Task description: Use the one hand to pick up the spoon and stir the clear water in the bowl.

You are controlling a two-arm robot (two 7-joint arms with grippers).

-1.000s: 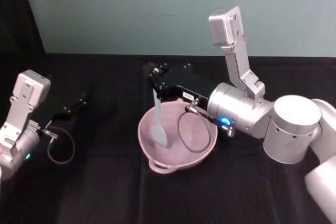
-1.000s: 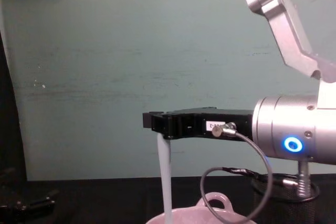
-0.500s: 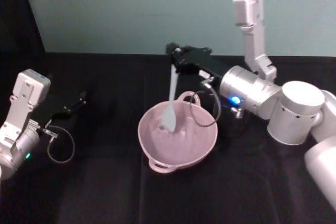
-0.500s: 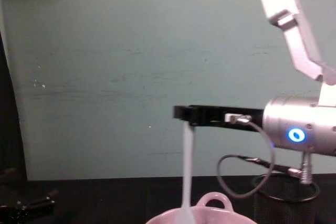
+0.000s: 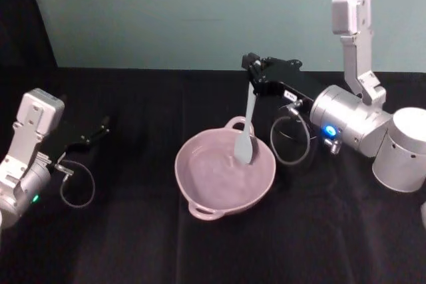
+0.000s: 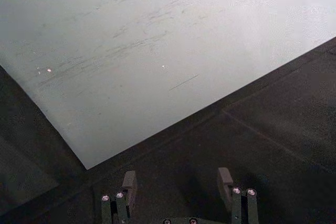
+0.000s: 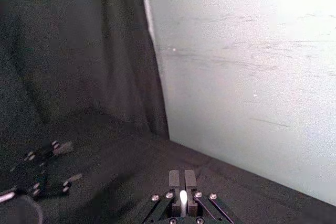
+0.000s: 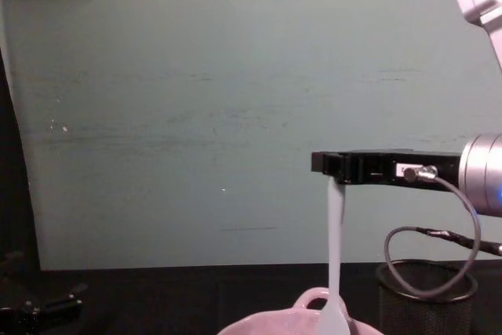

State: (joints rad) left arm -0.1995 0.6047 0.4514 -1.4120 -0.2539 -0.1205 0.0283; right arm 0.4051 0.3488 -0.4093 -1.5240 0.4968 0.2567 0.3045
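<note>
- The right hand (image 5: 252, 74) is clenched on the top of the spoon (image 5: 247, 124), above the far right of the bowl (image 5: 200, 199).
- In the last second it has swept rightward from the bowl's left side, taking the upright spoon with it.
- The spoon's head now dips inside the bowl near the loop handle, so I judge a stirring stroke is under way; the water itself is too clear to make out.
- The left hand (image 5: 93, 134) rests low over the worktop (image 5: 133, 244), fingers apart, idle.
</note>
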